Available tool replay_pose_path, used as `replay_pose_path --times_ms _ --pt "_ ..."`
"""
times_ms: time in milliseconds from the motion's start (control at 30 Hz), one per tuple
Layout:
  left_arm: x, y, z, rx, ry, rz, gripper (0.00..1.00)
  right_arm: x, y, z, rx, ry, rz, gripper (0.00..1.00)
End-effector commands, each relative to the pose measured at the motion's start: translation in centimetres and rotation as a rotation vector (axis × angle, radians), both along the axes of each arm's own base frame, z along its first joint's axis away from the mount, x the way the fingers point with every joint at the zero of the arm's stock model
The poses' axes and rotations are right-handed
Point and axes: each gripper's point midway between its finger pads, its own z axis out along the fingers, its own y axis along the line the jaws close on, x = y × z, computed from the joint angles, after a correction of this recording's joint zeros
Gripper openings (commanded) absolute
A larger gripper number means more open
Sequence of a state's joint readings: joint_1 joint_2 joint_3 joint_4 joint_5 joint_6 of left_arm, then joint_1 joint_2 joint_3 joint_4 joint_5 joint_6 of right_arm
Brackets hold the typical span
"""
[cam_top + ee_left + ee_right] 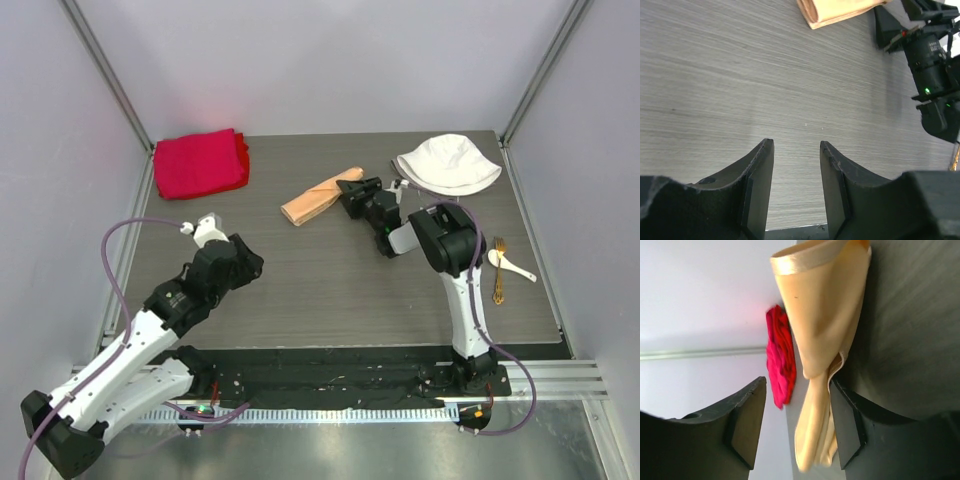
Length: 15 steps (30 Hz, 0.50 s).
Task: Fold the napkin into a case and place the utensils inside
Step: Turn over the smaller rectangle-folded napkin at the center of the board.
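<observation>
Right fingers (745, 425) are standing parted, gripping nothing, the case (815, 340) lying lengthwise between them; left fingers (757, 195) are gaping empty, farther off.

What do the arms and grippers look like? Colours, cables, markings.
White lower links, black joints and wrists on the left arm and right arm, a lilac cable looping along each. Two black fingers, curved, tapering, on the left gripper and right gripper. A green light on the right wrist.

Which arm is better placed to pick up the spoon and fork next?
Right, probably: spoon and fork lie on its side of the table; the left gripper sits far over on the other side.
</observation>
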State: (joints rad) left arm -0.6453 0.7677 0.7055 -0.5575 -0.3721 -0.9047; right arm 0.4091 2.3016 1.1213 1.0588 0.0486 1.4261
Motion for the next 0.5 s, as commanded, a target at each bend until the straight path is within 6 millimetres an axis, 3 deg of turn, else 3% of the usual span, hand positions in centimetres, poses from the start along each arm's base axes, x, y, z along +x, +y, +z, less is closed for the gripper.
replay_pose_path --times_ms 0,67,100,167,200,233,267,333,400,433,467 --pt "2.4 -2.7 3.0 -0.056 -0.088 -0.064 0.46 -3.9 -0.7 2.7 -0.127 0.020 0.157 0.59" --pt "3.7 -3.9 2.1 -0.037 -0.057 -0.087 0.46 -5.5 -1.2 4.3 -0.202 0.023 0.214 0.59" --pt "4.6 -5.0 3.3 -0.069 -0.077 -0.109 0.45 -6.7 -1.6 2.2 -0.312 0.098 0.262 0.60" --pt "6.2 -6.6 2.0 -0.064 -0.035 -0.131 0.44 -7.3 -1.6 2.6 -0.409 0.130 0.323 0.61" --pt "7.2 -7.8 3.1 -0.095 -0.056 -0.157 0.44 -8.6 -1.9 1.0 -0.495 0.176 0.384 0.61" --pt "7.8 -8.3 3.1 -0.097 -0.055 -0.164 0.43 -8.7 -2.3 1.0 -0.543 0.180 0.397 0.61" --pt "8.7 -8.9 1.6 -0.080 -0.020 -0.165 0.43 -9.4 -3.1 0.4 -0.617 0.209 0.413 0.61" --pt "10.9 -9.5 2.0 -0.110 -0.034 -0.145 0.42 -8.0 -3.8 1.2 -0.741 0.135 0.433 0.59" --pt "13.1 -9.4 0.1 -0.118 0.006 -0.098 0.40 -7.1 -3.3 1.1 -0.803 0.096 0.496 0.54" --pt "14.2 -10.6 1.0 -0.166 -0.016 -0.136 0.39 -5.3 -3.3 3.2 -0.870 0.025 0.491 0.52" --pt "15.3 -10.8 -0.4 -0.164 0.014 -0.130 0.37 -4.8 -3.3 3.6 -0.898 0.011 0.492 0.50"
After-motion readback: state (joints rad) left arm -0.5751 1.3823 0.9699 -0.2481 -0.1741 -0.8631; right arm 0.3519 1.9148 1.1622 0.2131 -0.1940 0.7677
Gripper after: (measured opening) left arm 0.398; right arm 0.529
